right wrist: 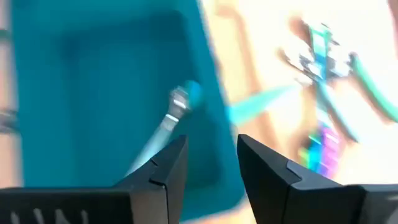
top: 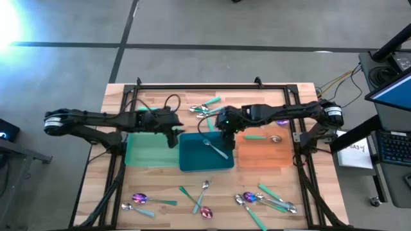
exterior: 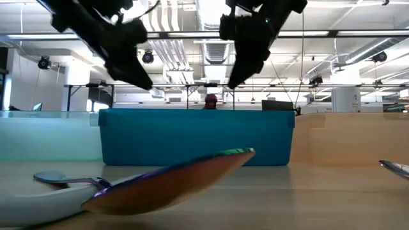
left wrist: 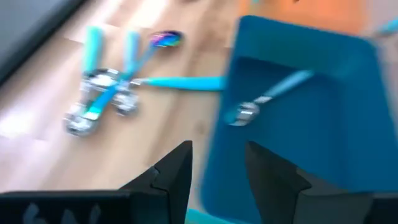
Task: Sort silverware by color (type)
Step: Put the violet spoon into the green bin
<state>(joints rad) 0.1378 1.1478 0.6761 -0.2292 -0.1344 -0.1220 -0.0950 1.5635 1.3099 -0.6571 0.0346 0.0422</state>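
Observation:
A teal-handled spoon [top: 215, 149] lies slantwise on the floor of the blue tray [top: 192, 162]; it also shows in the wrist views [left wrist: 267, 99] [right wrist: 169, 121]. My right gripper [right wrist: 212, 158] hangs open above the tray's far right part [top: 226, 136], nothing between its fingers. My left gripper [left wrist: 217, 162] stands open over the tray's far left corner [top: 173, 138], also holding nothing. More silverware lies loose on the wood: a cluster at the far edge [top: 205, 108] and spoons along the near edge [top: 199, 199] [top: 266, 199] [top: 144, 200].
A green tray [top: 144, 154] stands left of the blue one and an orange tray [top: 253, 157] right of it, with a teal-handled spoon [top: 266, 138] inside. In the low view a purple spoon [exterior: 172, 182] lies close in front of the blue tray [exterior: 192, 137].

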